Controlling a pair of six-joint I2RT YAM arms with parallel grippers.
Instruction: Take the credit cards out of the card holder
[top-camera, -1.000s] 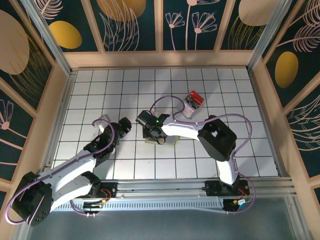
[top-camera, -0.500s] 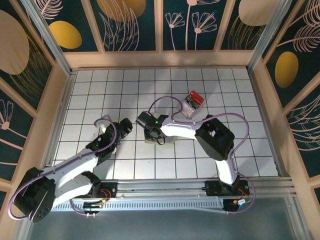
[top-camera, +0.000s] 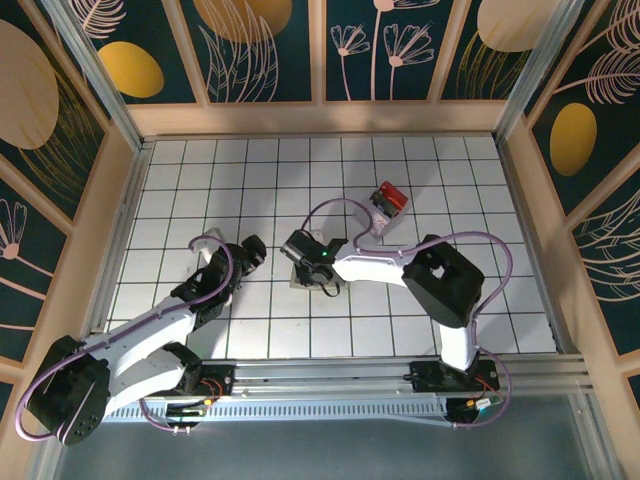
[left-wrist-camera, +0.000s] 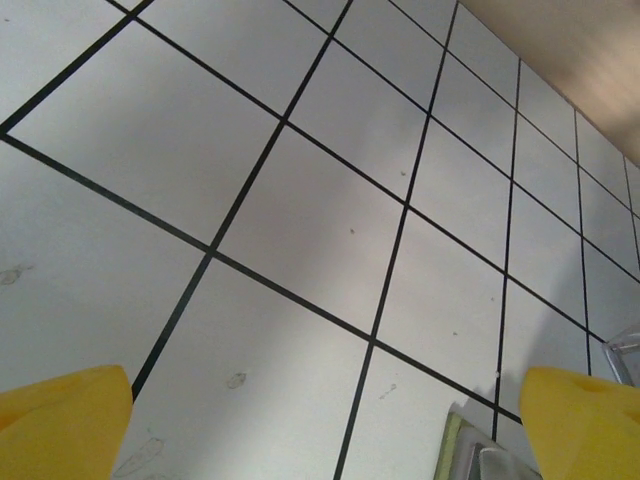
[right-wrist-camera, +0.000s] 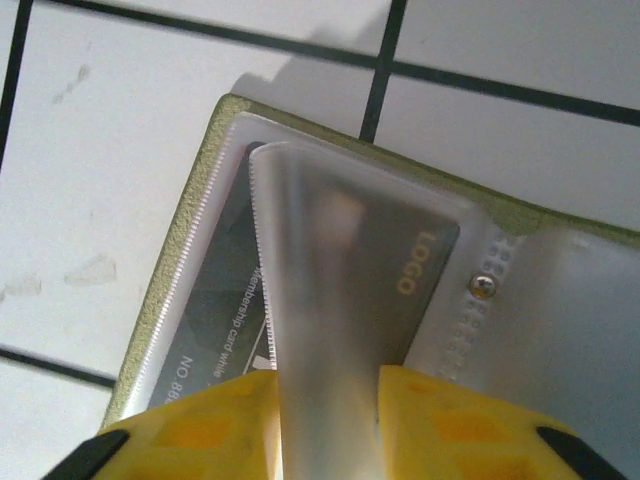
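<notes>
Yellow-green at its rim, the card holder (right-wrist-camera: 175, 250) lies open on the white gridded surface (top-camera: 480, 300), near the middle and directly beneath the right hand (right-wrist-camera: 325, 400). In the right wrist view that hand's yellow fingers (right-wrist-camera: 440, 425) stand on either side of a translucent sleeve (right-wrist-camera: 320, 280) that rises from the holder's left half, and they are closing on it but do not yet pinch the sleeve between them. Behind the sleeve, inside the holder, sits a dark card (right-wrist-camera: 415, 265) printed with the gold word LOGO and lines of small white text. A screw marks the holder's spine, and more pale plastic pages spread beyond it.

The left hand (left-wrist-camera: 320, 420) hangs over bare tiles just to the left of the card holder, its two yellow fingertips far apart and holding nothing; a corner of the holder shows at the lower edge of its wrist view.

Beyond the card holder, toward the back right and well apart from it, rests a small red and grey stack (top-camera: 388, 201), too small to identify.
</notes>
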